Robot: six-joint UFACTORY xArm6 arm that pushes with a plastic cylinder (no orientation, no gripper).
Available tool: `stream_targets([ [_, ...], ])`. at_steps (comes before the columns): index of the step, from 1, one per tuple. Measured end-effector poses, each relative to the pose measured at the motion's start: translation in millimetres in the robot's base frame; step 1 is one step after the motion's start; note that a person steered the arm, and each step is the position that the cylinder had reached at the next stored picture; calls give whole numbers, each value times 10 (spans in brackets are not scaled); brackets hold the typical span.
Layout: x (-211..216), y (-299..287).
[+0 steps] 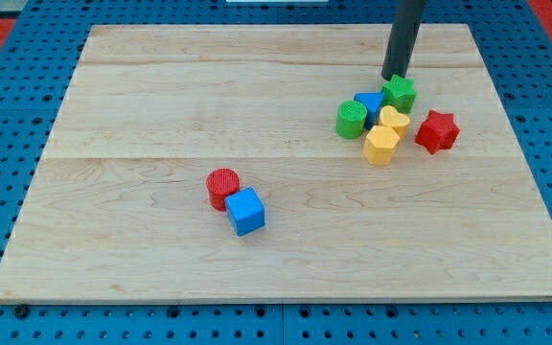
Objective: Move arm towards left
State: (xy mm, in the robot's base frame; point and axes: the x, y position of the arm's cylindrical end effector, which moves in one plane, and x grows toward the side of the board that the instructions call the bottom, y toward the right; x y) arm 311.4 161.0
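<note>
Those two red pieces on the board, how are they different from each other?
The red cylinder is round with a flat top; the red star has points. The cylinder sits near the board's middle, touching the blue cube; the star lies at the view's right, at the edge of the cluster and apart from the yellow blocks. My tip is far nearer the star. Both share the same red.

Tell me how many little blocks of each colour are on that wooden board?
Red: 2, a cylinder and a star
Blue: 2, a cube and a triangle
Green: 2, a cylinder and a star
Yellow: 2, a hexagon and a second block
Total: 8
</note>
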Motion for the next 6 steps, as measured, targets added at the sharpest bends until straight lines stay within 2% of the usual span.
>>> stream_targets([
  [1,213,124],
  [2,119,313],
  [3,-166,-628],
  [4,-104,-1745],
  [5,519,-2737],
  [6,816,-3491],
])
